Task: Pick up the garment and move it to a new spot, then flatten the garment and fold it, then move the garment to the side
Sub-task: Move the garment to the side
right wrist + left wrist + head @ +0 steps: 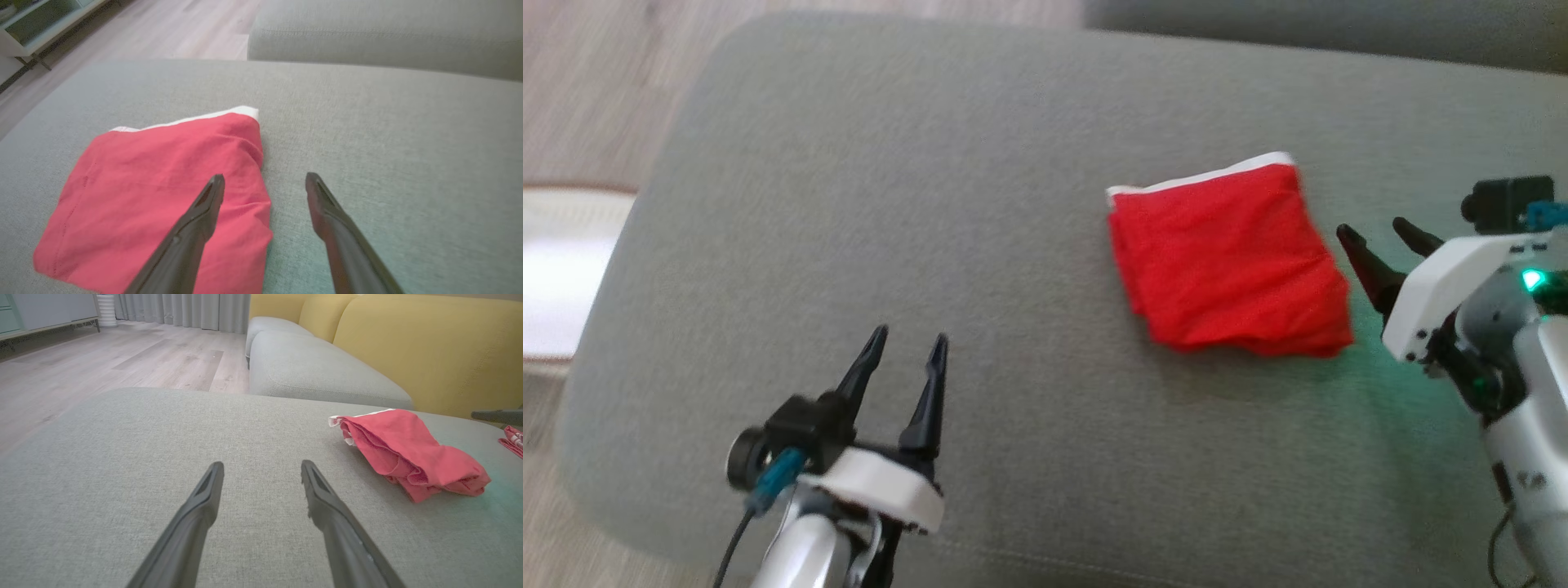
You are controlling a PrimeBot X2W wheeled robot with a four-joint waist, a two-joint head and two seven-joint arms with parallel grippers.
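The red garment (1229, 253) lies folded into a compact, roughly square stack on the grey seat cushion (890, 204), right of the cushion's middle, with its white band (1209, 174) along the far edge. With the folding apparently done, the step in hand looks to be moving the stack aside.

To do that well, the right claw (1370, 226), which is nearest, should come in low at the garment's right edge and take every layer at once, not just the top sheet. In the left wrist view the layers at the near end look loose and puffed, so a shallow pinch could peel the fold open. One finger slid under the stack and the other on top would hold it together. A short, low carry or a slide across the cushion would keep the stack from sagging. The left claw could support the opposite edge if the stack droops.

The right claw's fingers stand wide apart and hold nothing. In the head view its tips are just beside the garment's right edge. In the right wrist view one finger lies over the red cloth, but whether it touches cannot be told. The left claw (910, 335) is also spread wide and empty, over bare cushion well apart from the garment.
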